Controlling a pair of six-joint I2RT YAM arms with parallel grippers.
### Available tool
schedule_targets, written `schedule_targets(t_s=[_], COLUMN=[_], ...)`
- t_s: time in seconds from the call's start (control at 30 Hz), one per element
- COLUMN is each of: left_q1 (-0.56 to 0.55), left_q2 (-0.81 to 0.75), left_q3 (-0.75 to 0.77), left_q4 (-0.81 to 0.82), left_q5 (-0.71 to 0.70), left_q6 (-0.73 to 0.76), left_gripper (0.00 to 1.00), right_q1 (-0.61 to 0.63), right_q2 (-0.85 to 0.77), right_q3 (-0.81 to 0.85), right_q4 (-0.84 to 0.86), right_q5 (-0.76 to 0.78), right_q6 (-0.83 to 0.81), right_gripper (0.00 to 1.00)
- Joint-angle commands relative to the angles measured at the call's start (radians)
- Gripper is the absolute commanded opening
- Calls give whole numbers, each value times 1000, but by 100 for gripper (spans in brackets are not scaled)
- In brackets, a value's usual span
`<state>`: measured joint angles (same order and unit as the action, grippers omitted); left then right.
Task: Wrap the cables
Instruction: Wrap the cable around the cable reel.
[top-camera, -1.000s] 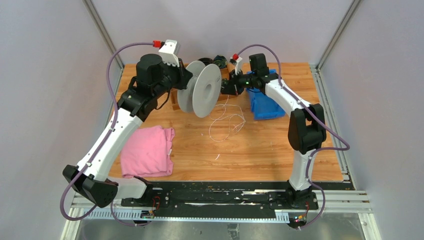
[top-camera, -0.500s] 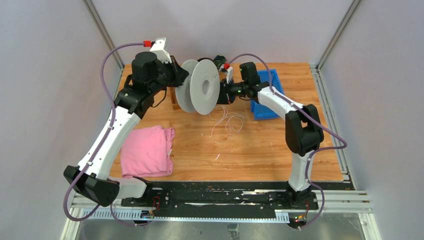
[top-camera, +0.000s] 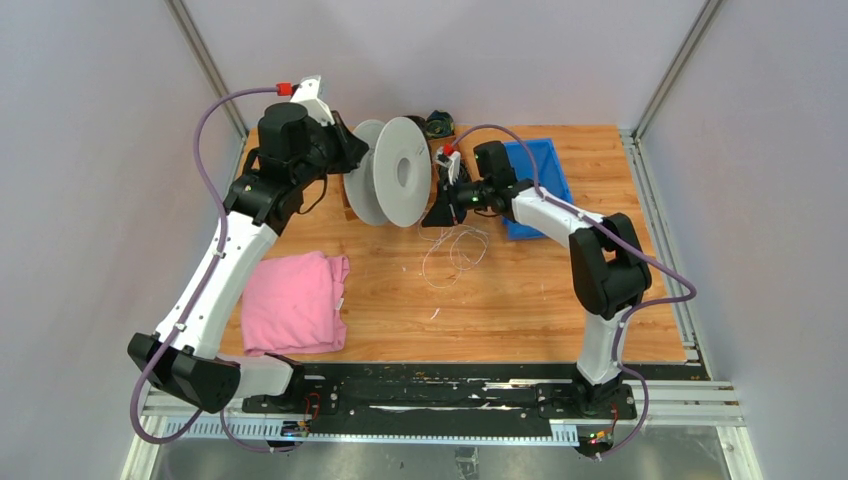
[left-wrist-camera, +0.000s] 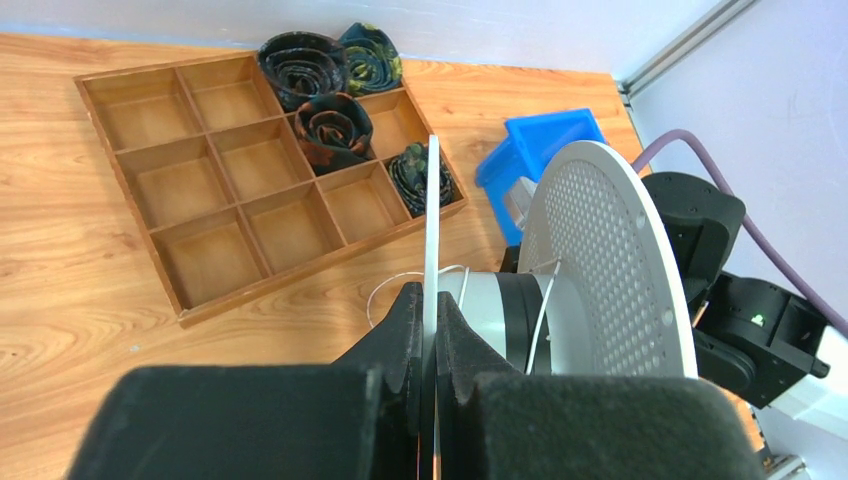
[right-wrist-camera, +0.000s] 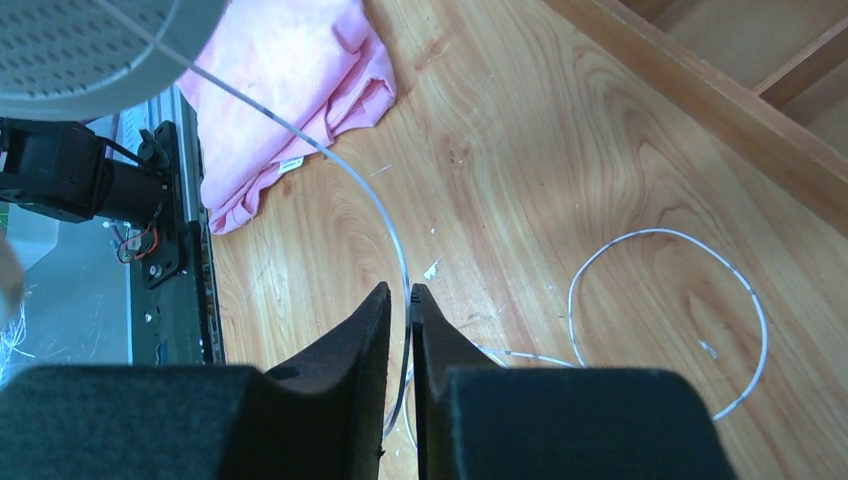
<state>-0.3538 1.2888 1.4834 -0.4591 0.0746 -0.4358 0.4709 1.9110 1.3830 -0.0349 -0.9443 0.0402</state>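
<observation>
Winding is under way: the left gripper (left-wrist-camera: 427, 335) clenches the rim of a raised white spool (top-camera: 402, 172), while the right gripper (right-wrist-camera: 401, 300), jaws slightly parted, straddles the thin cable (right-wrist-camera: 300, 135) running from spool to loose loops on the table (top-camera: 520, 300), probably needing a fresh pinch next.

Two arms (top-camera: 556, 213), white link shells (top-camera: 225, 275), black joint housings (top-camera: 610, 262), thick purple hoses (top-camera: 204, 112) off each wrist, red connector caps (top-camera: 284, 89), green indicator light (left-wrist-camera: 757, 320), black wedge-shaped pincer fingers (right-wrist-camera: 340, 385).
</observation>
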Motion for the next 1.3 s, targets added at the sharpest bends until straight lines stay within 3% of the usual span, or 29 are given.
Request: schedule_targets(t_s=[0.0,0.5,1.1,1.27], left_q1=[20,99,184,193], left_q2=[-31,-42,-36,-34], left_q3=[31,27,3,-3], left_q4=[54,63,91,98], left_q5=[-6,29,45,27], left_q6=[-36,-77,-131,-122], left_gripper=[0,0,0,0], right_q1=[22,51,80,80], right_q2=[-31,12,50,36], right_q3=[-43,-85,-107,-109], right_q4=[56,109,133,132], right_q5=[-26,-37,-30,-30], right_q6=[15,39,45,43], right_gripper=[14,26,18,4])
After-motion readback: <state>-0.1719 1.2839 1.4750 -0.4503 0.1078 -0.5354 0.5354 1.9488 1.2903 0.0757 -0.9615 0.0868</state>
